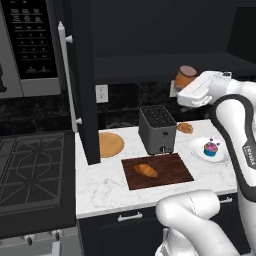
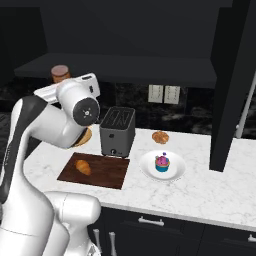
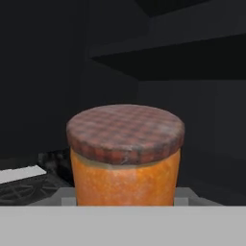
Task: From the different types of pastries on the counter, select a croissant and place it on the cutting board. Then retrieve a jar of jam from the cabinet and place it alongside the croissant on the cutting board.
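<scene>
On the far left of the left base view hangs the grey microwave (image 1: 30, 45) above a black stove (image 1: 30, 170), and beside them the cabinet door (image 1: 82, 80) stands open, its white handle (image 1: 67, 75) running down its edge. Right of the door the desk (image 1: 100, 187) begins, carrying a round plate (image 1: 111, 144) that sits bare, then the board (image 1: 157, 171) with the croissant (image 1: 145, 170) lying on its left half. Just behind the board stands a dark toaster (image 1: 157, 130). Further right a small brown pastry (image 1: 185, 128) lies near the wall, and in front of it a white dish (image 1: 200, 150) holds the cupcake (image 1: 210, 148). Up in front of the cabinet shelf's edge the jar (image 1: 185, 77) is held tilted in the gripper, with the arm's white hand right beside it. From the hand view the jar (image 3: 125, 153) looms very close, centred low, its chequered lid (image 3: 126, 132) on top. The gripper is closed on the jar.
</scene>
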